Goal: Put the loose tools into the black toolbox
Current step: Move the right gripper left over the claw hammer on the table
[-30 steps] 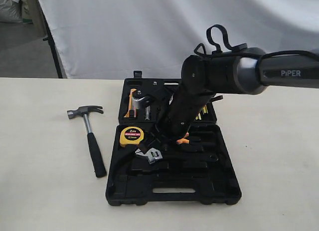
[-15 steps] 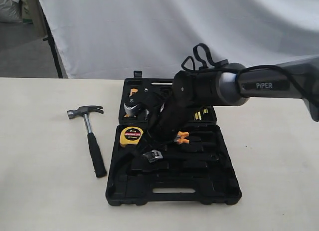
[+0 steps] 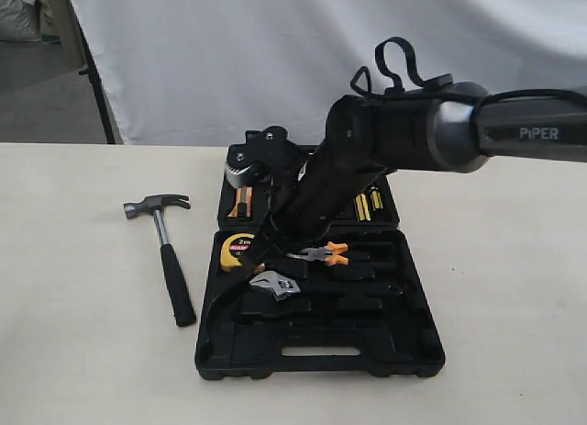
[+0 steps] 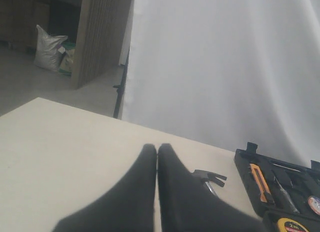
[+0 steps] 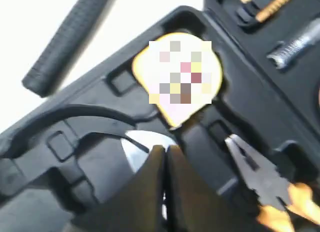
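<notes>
The black toolbox [image 3: 404, 344] lies open on the table, hinge to the rear. In its front half are a yellow tape measure [image 3: 238, 251], orange-handled pliers [image 3: 323, 253] and a silver adjustable wrench [image 3: 273, 285]. A loose hammer [image 3: 167, 251] lies on the table left of the box. My right gripper [image 3: 264, 263] reaches across and hovers just above the wrench head [image 5: 134, 148], its fingers [image 5: 150, 187] shut with nothing seen between them [image 5: 165, 151]. My left gripper [image 4: 157, 148] is shut and empty above bare table, with the hammer head [image 4: 211, 178] just beyond it; the exterior view does not show it.
The rear half of the toolbox [image 4: 280, 189] holds an orange utility knife [image 3: 240, 203] and yellow-tipped bits [image 3: 367, 205]. A white backdrop [image 3: 275, 58] hangs behind the table. The hammer's black handle [image 5: 70, 36] lies beside the box's corner.
The right arm's wrist has risen and swung toward the rear left, uncovering the pliers. The wrench stays lying in the front half of the box. The hammer has not moved.
</notes>
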Robot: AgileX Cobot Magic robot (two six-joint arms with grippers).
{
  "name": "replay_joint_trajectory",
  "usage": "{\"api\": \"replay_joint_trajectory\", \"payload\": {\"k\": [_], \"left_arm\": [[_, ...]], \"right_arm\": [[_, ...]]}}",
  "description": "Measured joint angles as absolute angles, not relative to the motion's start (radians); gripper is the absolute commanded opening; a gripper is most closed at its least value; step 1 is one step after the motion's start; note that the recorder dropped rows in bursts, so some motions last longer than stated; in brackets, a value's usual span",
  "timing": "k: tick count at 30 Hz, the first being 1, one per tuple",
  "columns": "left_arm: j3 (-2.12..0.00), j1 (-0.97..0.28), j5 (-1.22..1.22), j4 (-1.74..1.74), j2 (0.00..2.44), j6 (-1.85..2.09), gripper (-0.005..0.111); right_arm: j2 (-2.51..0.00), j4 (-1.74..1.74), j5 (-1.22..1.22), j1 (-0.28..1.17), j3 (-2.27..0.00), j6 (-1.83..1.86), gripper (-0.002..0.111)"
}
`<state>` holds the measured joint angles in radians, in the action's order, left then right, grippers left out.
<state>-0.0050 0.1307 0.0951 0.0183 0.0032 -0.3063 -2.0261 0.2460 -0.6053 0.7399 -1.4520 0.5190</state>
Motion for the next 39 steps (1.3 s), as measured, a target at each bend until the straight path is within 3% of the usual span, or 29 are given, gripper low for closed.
{"api": "replay_joint_trajectory", "payload": {"k": [21,28,29,35,37,39], "left_arm": [[-0.005,0.131,0.095,0.018,0.003,-0.306,0.001],[-0.005,0.131,0.095,0.018,0.003,-0.306,0.001],[-0.005,0.131,0.095,0.018,0.003,-0.306,0.001],[-0.005,0.131,0.095,0.018,0.003,-0.306,0.001],[-0.005,0.131,0.095,0.018,0.003,-0.306,0.001],[-0.005,0.131,0.095,0.018,0.003,-0.306,0.001]], "right_arm": [[-2.134,0.157,-0.600,0.748,-1.465,0.410,0.000],[-2.078,0.379,-0.476,0.762,-1.456,0.410,0.000],[-2.078,0.385,-0.440,0.783,-1.456,0.410,0.005],[-2.142,0.387,-0.384,0.897,-1.566,0.410,0.074],[-2.187,0.387,-0.382,0.920,-1.627,0.410,0.087],[-2.243,0.387,-0.393,0.930,-1.703,0.410,0.089]]}}
